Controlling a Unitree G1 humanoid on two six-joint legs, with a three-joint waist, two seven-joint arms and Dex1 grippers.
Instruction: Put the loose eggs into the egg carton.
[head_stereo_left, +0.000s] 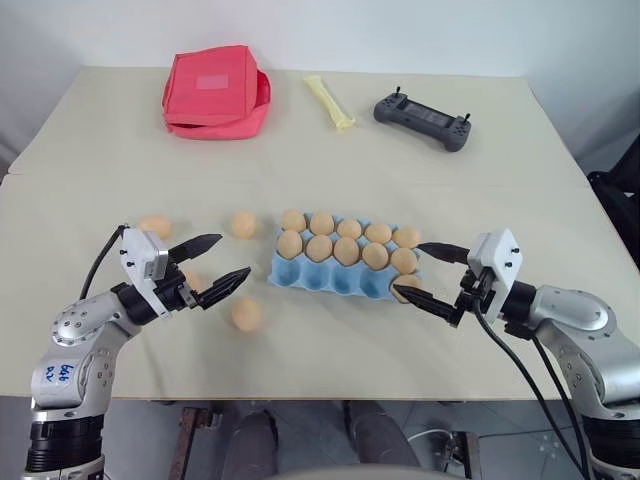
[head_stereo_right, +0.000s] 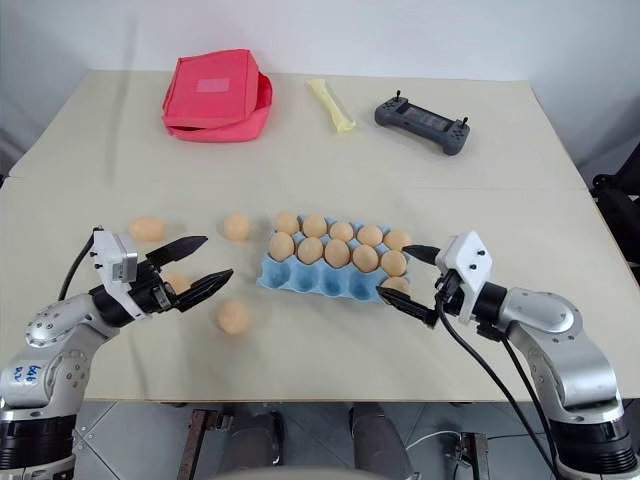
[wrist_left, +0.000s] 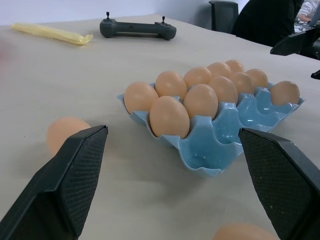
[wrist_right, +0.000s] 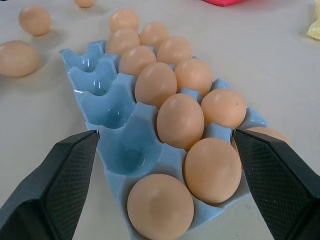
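The light blue egg carton (head_stereo_left: 320, 281) lies at the table's middle. Its back and middle rows are full of eggs, and one more egg (wrist_right: 160, 205) sits at the right end of the front row. Several loose eggs lie to its left: one (head_stereo_left: 155, 226) far left, one (head_stereo_left: 243, 224) near the carton's back corner, one (head_stereo_left: 246, 315) in front, and one (head_stereo_left: 191, 282) half hidden behind my left fingers. My left gripper (head_stereo_left: 232, 257) hovers open among them, holding nothing. At the carton's right end my right gripper (head_stereo_left: 414, 271) stands open and empty.
At the back of the table lie a red fabric pouch (head_stereo_left: 215, 92), a yellow wrapped stick (head_stereo_left: 330, 102) and a black handheld controller (head_stereo_left: 422, 120). The table's front edge runs just below both grippers.
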